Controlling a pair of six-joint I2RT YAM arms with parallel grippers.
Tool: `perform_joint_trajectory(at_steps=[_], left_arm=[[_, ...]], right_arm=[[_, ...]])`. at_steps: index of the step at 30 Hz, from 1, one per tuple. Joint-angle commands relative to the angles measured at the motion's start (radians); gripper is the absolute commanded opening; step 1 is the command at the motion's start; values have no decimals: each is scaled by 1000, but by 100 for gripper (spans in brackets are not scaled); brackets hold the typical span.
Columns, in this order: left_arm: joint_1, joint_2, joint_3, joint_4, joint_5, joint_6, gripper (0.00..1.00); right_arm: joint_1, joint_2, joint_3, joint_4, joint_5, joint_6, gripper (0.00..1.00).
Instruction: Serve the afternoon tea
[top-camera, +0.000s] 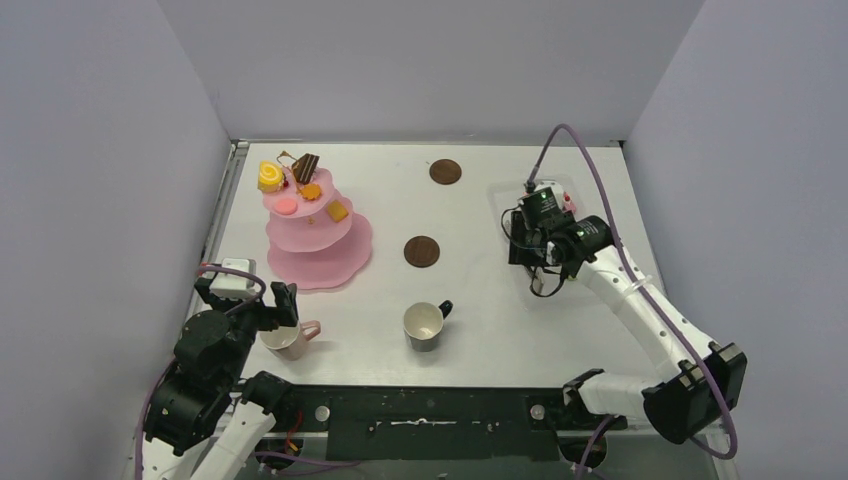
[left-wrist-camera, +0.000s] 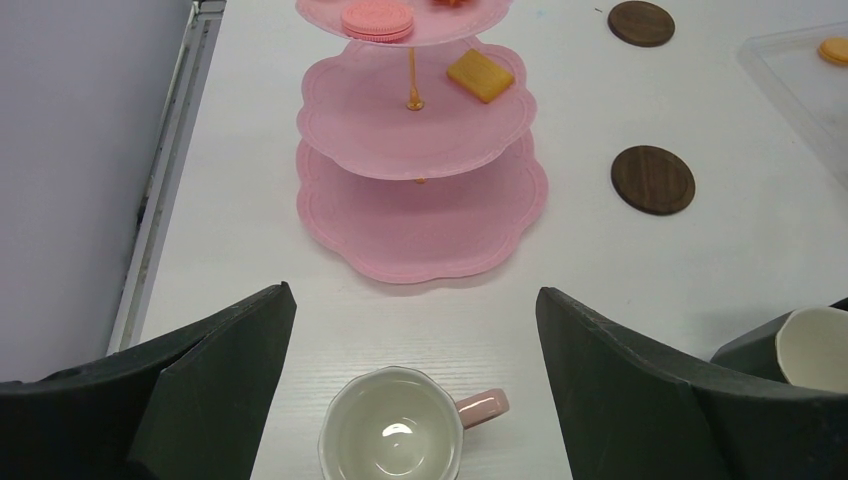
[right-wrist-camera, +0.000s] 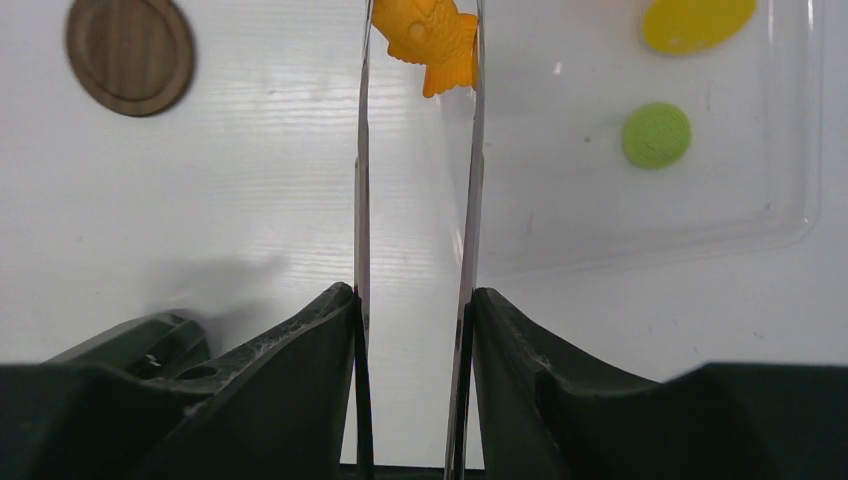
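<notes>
My feed shows the three-tier scalloped stand (top-camera: 345, 262) in plain pale pink. On it I see a yellow swirled toy roll (top-camera: 270, 177), a dark brown layered toy cake slice (top-camera: 305, 166), a pink toy macaron (left-wrist-camera: 377, 18) and an orange-yellow square toy biscuit (left-wrist-camera: 480, 76). The nearer round coaster (left-wrist-camera: 652, 180) and the farther round coaster (left-wrist-camera: 640, 23) are dark brown and wood-grained. The pink mug (left-wrist-camera: 395, 430) and the black mug (top-camera: 425, 326) are cream inside. The long metal tongs (right-wrist-camera: 362, 200) are silvery, and the fish-shaped toy pastry (right-wrist-camera: 428, 38) is orange.

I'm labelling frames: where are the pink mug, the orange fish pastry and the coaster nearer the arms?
pink mug (left-wrist-camera: 392, 435): left wrist view, inner bowl.
orange fish pastry (right-wrist-camera: 428, 38): right wrist view, its body.
nearer coaster (top-camera: 421, 251): top external view, disc centre.
</notes>
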Motion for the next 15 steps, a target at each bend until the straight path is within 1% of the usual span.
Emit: perform_joint_trajectory(at_steps=[1, 8, 15], left_arm=[[14, 5, 23, 58, -14, 12, 89], [27, -10, 31, 36, -100, 4, 89], [30, -33, 32, 30, -156, 3, 89]], right_arm=[[92, 38, 92, 176, -17, 29, 42], [254, 177, 231, 296, -36, 38, 42], [389, 294, 292, 469, -85, 91, 43]])
